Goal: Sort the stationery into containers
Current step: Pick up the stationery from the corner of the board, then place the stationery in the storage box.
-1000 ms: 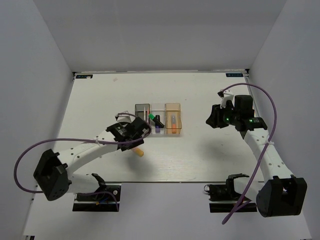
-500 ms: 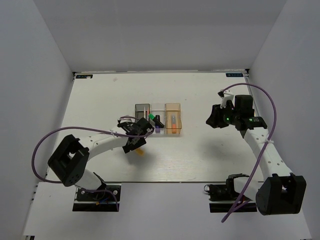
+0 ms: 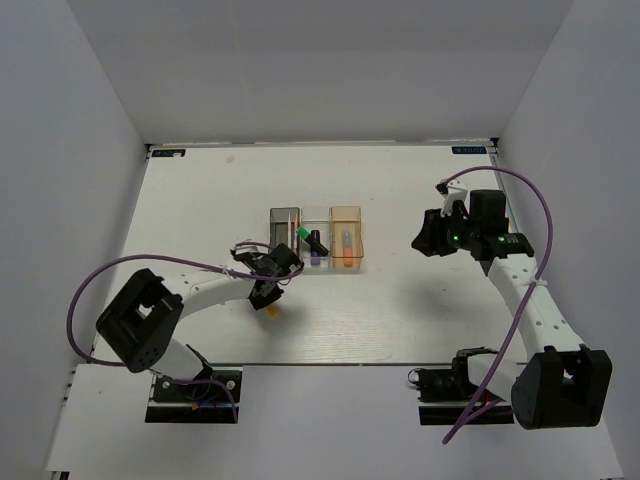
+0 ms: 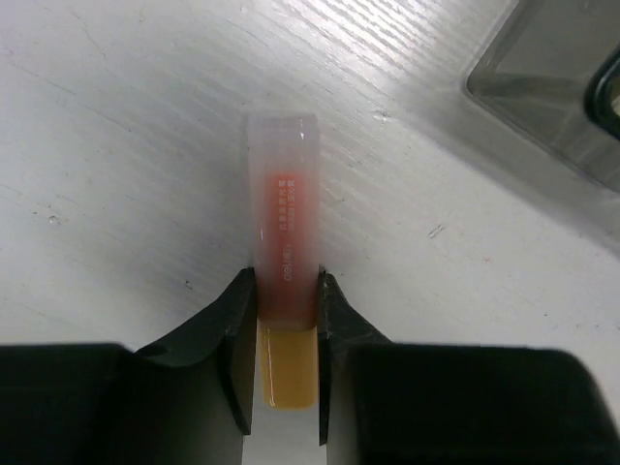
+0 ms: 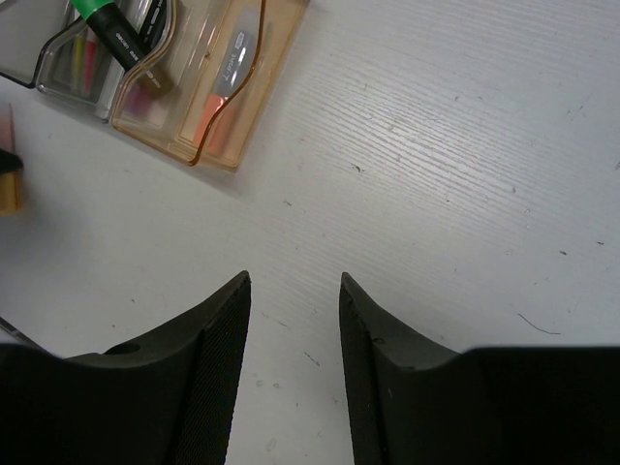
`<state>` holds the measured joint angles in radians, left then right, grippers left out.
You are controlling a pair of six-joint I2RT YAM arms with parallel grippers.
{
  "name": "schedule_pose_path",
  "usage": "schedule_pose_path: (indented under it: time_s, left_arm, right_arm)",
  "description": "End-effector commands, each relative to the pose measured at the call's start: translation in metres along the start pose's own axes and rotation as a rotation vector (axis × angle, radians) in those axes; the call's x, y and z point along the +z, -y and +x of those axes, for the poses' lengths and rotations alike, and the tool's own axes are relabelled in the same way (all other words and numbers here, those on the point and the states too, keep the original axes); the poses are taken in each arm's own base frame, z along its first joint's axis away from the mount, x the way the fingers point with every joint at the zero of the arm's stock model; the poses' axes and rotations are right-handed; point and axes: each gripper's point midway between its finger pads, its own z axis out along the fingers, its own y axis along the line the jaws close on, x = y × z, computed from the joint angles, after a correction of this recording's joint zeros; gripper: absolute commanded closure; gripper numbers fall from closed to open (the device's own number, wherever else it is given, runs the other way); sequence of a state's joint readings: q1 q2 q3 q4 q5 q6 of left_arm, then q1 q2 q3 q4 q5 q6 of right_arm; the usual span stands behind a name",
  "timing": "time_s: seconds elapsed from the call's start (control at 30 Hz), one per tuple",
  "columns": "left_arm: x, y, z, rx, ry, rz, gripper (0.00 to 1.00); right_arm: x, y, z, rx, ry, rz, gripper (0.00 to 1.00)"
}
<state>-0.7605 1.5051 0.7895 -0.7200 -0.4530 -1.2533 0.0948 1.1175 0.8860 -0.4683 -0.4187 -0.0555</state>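
Down onto the table [image 3: 400, 310] has come the left gripper [image 4: 288, 295], and its jaws have narrowed from wide apart to a pinch on the pink-orange highlighter [image 4: 283, 228]. The left arm's elbow has swung in toward the bins; the right arm has not stirred.

The black fingers [image 4: 231, 325] press on either side of that one highlighter near its yellowish end. It lies flat on the white boards, its frosted cap pointing away from the wrist. It is the only piece of stationery outside the bins, just near of the smoky dark grey bin [image 3: 285, 222], whose corner shows close by in the left wrist view.

Three bins stand joined in a row: the grey one, the clear bin [image 3: 308, 216] and the pale orange-tan bin [image 3: 346, 212]. The grey one holds two thin pens. The clear one holds two pieces, a green-and-black highlighter [image 5: 109, 25] leaning on its wall and a purple-and-black highlighter [image 3: 314, 256]. The orange-tan one holds one orange highlighter [image 5: 215, 108].

Two arms are in view. The right gripper [image 5: 294, 291] hangs over bare table well right of the bins, jaws parted and holding nothing. A purple cable [image 3: 170, 264] loops over the left arm.
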Motion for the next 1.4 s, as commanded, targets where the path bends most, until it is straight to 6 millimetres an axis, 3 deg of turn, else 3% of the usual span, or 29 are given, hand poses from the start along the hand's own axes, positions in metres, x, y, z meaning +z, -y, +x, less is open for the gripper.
schedule_pose_path:
  time_s: [0.0, 0.1, 0.17, 0.2, 0.27, 0.3, 0.33, 0.37, 0.4, 0.43, 0.5, 0.57, 0.6, 0.7, 0.73, 0.8, 0.9, 0.93, 1.03, 1.07, 1.2, 1.37]
  left_arm:
    - [0.004, -0.019, 0.008, -0.067, -0.009, -0.027, 0.77]
    - [0.0, -0.033, 0.01, -0.053, -0.01, -0.035, 0.99]
    - [-0.015, -0.028, 0.002, -0.032, 0.012, 0.025, 1.0]
    - [-0.026, -0.026, -0.003, -0.014, 0.024, 0.032, 1.0]
    - [-0.053, -0.014, -0.015, 0.067, 0.105, 0.126, 1.0]
    - [-0.068, -0.003, -0.023, 0.079, 0.13, 0.171, 1.0]
    - [-0.088, 0.011, -0.033, 0.12, 0.17, 0.243, 1.0]
    - [-0.096, 0.02, -0.034, 0.18, 0.19, 0.282, 1.0]
    - [-0.112, 0.036, -0.04, 0.192, 0.193, 0.342, 1.0]
    - [-0.128, 0.061, -0.051, 0.232, 0.229, 0.43, 1.0]
    - [-0.137, 0.092, -0.057, 0.353, 0.246, 0.487, 1.0]
    - [-0.155, 0.129, -0.073, 0.343, 0.292, 0.587, 1.0]
    - [-0.137, 0.146, -0.062, 0.467, 0.259, 0.59, 1.0]
    - [-0.139, 0.205, -0.073, 0.526, 0.333, 0.687, 1.0]
    - [-0.146, 0.218, -0.08, 0.517, 0.354, 0.708, 1.0]
    - [-0.136, 0.245, -0.086, 0.518, 0.354, 0.698, 0.98]
    - [-0.116, 0.27, -0.091, 0.53, 0.321, 0.656, 0.89]
    - [-0.103, 0.274, -0.089, 0.537, 0.307, 0.632, 0.84]
    - [-0.091, 0.283, -0.092, 0.539, 0.285, 0.597, 0.75]
    - [-0.087, 0.283, -0.09, 0.539, 0.275, 0.589, 0.66]
    - [-0.071, 0.279, -0.086, 0.52, 0.246, 0.563, 0.59]
    - [-0.074, 0.274, -0.09, 0.508, 0.238, 0.564, 0.43]
  right_arm:
    - [-0.001, -0.001, -0.007, -0.007, 0.028, -0.01, 0.55]
    - [-0.002, -0.001, -0.009, -0.005, 0.034, -0.015, 0.55]
    - [-0.003, -0.001, -0.009, -0.004, 0.038, -0.015, 0.52]
    - [-0.002, -0.004, -0.008, -0.004, 0.033, -0.033, 0.47]
    - [-0.002, -0.004, -0.007, -0.019, 0.026, -0.047, 0.23]
    - [-0.002, -0.008, -0.006, -0.024, 0.019, -0.066, 0.23]
    - [0.0, -0.009, -0.002, -0.023, 0.0, -0.079, 0.29]
    - [-0.002, -0.008, -0.004, -0.022, -0.001, -0.081, 0.87]
    - [-0.001, -0.009, -0.004, -0.031, 0.0, -0.085, 1.0]
    - [0.002, -0.008, -0.002, -0.038, -0.01, -0.084, 1.0]
    - [0.003, -0.008, -0.001, -0.033, -0.017, -0.084, 1.0]
    - [0.004, -0.006, 0.001, -0.027, -0.023, -0.077, 1.0]
    - [0.003, -0.004, 0.0, -0.026, -0.022, -0.072, 0.99]
    - [0.005, -0.003, 0.003, -0.014, -0.032, -0.072, 0.93]
    - [0.004, -0.003, 0.001, -0.016, -0.027, -0.072, 0.91]
    - [0.004, -0.002, 0.001, -0.008, -0.029, -0.071, 0.89]
    - [0.004, -0.001, 0.002, -0.003, -0.031, -0.075, 0.86]
    - [0.003, -0.001, 0.002, -0.001, -0.03, -0.076, 0.84]
    - [0.003, -0.001, 0.002, 0.007, -0.031, -0.082, 0.78]
    - [0.003, 0.0, 0.004, 0.013, -0.035, -0.084, 0.73]
    - [0.002, 0.0, 0.004, 0.02, -0.04, -0.094, 0.49]
    - [0.003, -0.001, 0.006, 0.028, -0.054, -0.112, 0.35]
